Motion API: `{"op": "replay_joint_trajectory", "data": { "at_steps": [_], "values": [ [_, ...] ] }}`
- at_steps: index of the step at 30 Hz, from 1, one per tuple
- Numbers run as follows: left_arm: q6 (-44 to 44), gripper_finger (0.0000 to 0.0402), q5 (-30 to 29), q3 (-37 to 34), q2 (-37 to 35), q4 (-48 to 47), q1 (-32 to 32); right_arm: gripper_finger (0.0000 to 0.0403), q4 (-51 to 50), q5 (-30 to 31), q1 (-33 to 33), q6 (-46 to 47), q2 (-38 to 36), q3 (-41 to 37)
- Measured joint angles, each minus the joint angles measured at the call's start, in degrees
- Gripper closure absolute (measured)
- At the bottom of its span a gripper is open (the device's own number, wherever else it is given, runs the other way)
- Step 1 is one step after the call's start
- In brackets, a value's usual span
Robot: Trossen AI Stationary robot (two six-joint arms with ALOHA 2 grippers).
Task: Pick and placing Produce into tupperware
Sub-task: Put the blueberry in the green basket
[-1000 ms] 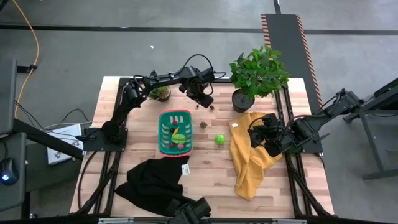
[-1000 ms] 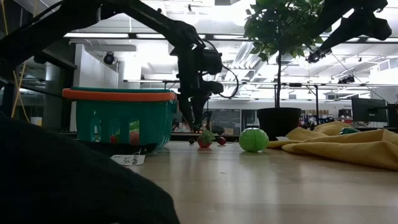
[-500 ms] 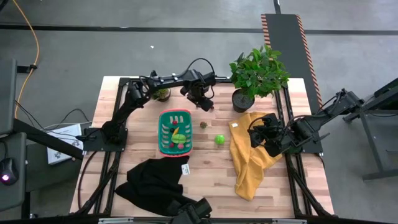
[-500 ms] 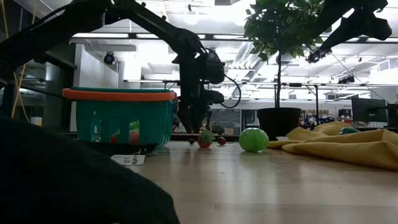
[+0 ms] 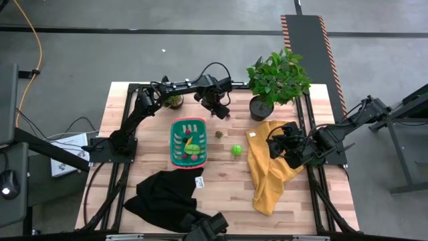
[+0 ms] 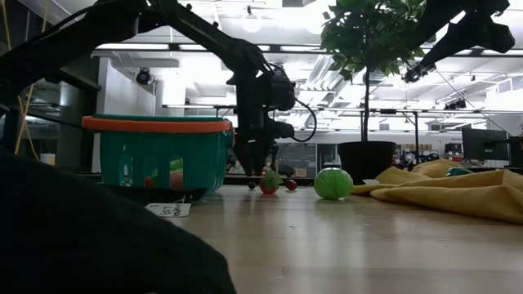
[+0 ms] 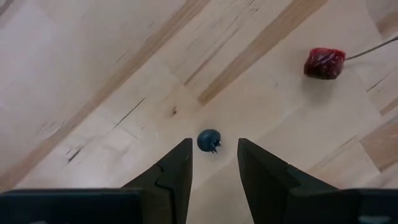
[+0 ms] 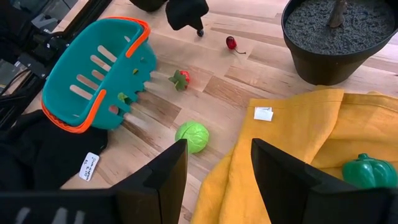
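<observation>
A tiny dark blue berry (image 7: 209, 140) lies on the bare wood near the far edge. My left gripper (image 5: 216, 110) points down over it, open, with a fingertip (image 7: 180, 163) on either side of the berry and touching nothing. A red cherry (image 7: 324, 63) lies close by. The teal basket (image 5: 188, 141) with its orange-red rim stands mid-table and holds several small produce pieces. A strawberry (image 8: 181, 78) and a green cabbage ball (image 8: 192, 137) lie on the wood beside it. My right gripper (image 8: 214, 168) hovers open over the yellow cloth (image 5: 271, 167).
A large potted plant (image 5: 277, 80) stands at the far right and a small one (image 5: 172, 100) at the far left. A green pepper (image 8: 367, 171) rests on the yellow cloth. A black cloth (image 5: 167, 194) lies at the near edge. Bare wood shows between the basket and the yellow cloth.
My left gripper has come down toward the table over the dark berry, still open, and has kept still for the last half second.
</observation>
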Motion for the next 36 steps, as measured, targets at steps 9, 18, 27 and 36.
{"op": "replay_joint_trajectory", "data": {
  "at_steps": [9, 18, 27, 36],
  "values": [
    [1.33, 0.0287, 0.03, 0.00, 0.10, 0.14, -0.02, 0.0234, -0.02, 0.01, -0.42, 0.00, 0.01, 0.00],
    [2.75, 0.0287, 0.02, 0.00, 0.24, -0.41, -0.02, 0.0234, -0.02, 0.01, -1.40, -0.39, 0.01, 0.02],
    [4.99, 0.0287, 0.02, 0.00, 0.24, -0.36, -0.02, 0.0234, -0.02, -0.01, -1.40, -0.42, 0.00, 0.00],
    [7.26, 0.0286, 0.00, 0.00, 0.24, -0.40, -0.02, 0.0234, -0.02, -0.03, -1.40, -0.42, -0.01, 0.00]
  ]
}}
